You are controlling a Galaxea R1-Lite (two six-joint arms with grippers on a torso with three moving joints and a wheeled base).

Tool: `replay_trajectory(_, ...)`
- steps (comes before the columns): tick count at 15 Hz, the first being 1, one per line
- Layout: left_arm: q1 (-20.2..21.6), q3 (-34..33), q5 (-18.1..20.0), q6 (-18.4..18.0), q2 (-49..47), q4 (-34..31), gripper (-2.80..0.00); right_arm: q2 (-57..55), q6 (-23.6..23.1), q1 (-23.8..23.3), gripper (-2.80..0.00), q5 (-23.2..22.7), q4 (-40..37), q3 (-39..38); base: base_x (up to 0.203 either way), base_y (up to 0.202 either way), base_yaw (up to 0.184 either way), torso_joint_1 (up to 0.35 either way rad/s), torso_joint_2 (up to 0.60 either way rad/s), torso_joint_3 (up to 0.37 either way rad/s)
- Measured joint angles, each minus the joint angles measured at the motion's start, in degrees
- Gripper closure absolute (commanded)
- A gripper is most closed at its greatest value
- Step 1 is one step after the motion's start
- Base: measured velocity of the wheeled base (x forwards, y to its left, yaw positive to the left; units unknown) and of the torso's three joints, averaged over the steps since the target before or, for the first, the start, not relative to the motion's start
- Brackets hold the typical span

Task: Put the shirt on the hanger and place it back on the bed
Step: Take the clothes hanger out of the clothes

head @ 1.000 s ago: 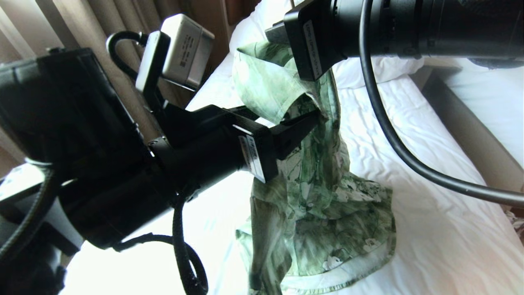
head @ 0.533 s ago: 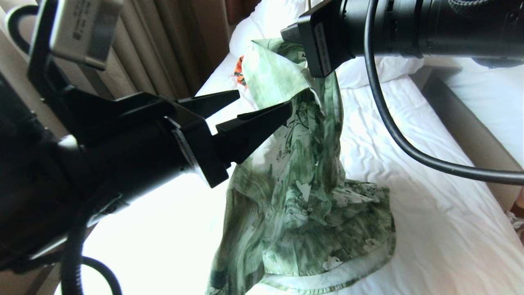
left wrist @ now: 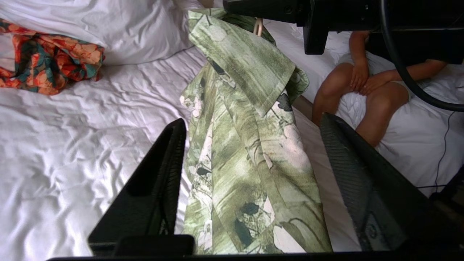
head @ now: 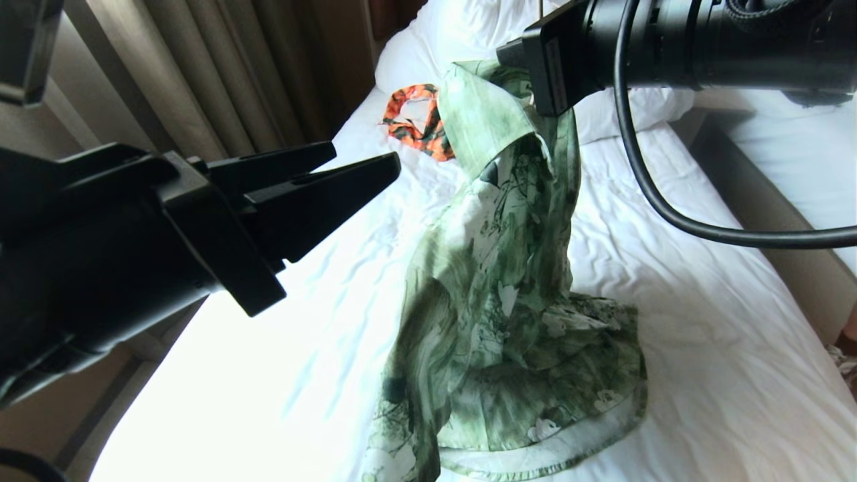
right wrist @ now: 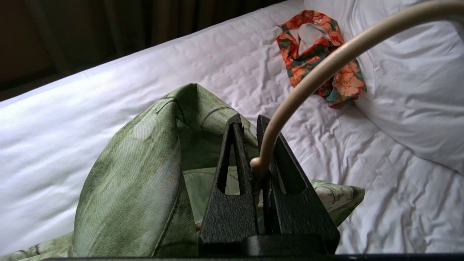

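The shirt point(head: 502, 288) hangs in a long drape above the bed point(head: 703, 348), its top lifted under the right gripper point(right wrist: 253, 145) and its lower folds heaped on the white sheet. The right wrist view shows what the head view hides: that gripper's 2 fingers are pressed together on the cream hanger point(right wrist: 326, 61), gripping it at the base of the hook with the shirt's collar bunched just below. The left gripper point(head: 361, 164) sits off to the shirt's left, clear of the cloth, fingers apart and holding nothing. Its wrist view frames the hanging fabric between both fingers and shows a person's bare legs point(left wrist: 366, 98) on a second bed point(left wrist: 417, 145) beyond. An orange patterned garment point(head: 418, 120) lies near the pillows point(head: 455, 33), partly behind the raised collar. Curtains point(head: 221, 73) hang at the left.
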State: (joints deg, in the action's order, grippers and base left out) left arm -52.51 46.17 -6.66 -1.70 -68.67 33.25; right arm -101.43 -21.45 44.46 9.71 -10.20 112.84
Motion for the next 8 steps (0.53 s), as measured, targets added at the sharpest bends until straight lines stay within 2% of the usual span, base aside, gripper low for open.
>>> replay_trajectory(4,5.6,-5.1,-0.4,0.0,3.0,-1.1,0.0,0.4,2.9,-3.3,0.0,-0.6,0.1,-0.4,0.0,0.0,0.0,0.0,0.0,0.0)
replay_trajectory(6,8.9,-7.1,-0.2,0.2,5.7,-4.9,0.0,1.2,6.1,-4.0,0.0,-0.2,-0.1,-0.7,0.0,0.0,0.0,0.01,-0.05,-0.029)
replay_trajectory(8,11.3,-8.2,-0.2,0.4,8.4,-8.8,0.0,2.1,6.4,-4.6,0.0,0.3,0.0,-1.7,0.0,0.0,0.0,0.074,-0.31,-0.229)
